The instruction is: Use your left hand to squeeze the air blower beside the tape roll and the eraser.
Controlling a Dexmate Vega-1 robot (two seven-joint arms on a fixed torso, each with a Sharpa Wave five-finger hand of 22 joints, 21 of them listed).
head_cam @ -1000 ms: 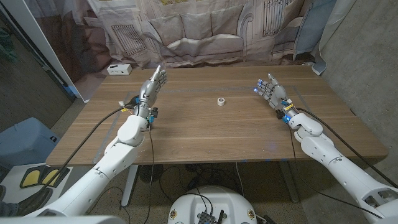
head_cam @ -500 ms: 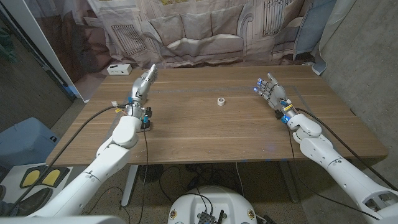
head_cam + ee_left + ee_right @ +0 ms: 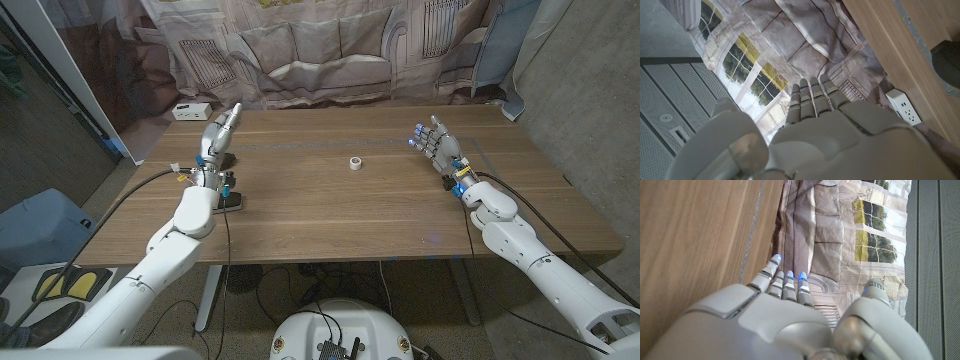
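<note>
While the left hand (image 3: 221,133) hangs released above the desk's (image 3: 330,210) left part, fingers straight and together, a dark thing, perhaps the air blower (image 3: 231,203), lies beside its forearm. The right hand (image 3: 431,143) is released, fingers apart. The tape roll (image 3: 354,162) sits mid-desk.

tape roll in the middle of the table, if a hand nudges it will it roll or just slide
The tape roll seems to lie flat on its side, so a nudge would probably slide it, not roll it. It looks small and likely light, so it may skid easily on the smooth wooden table.
</note>
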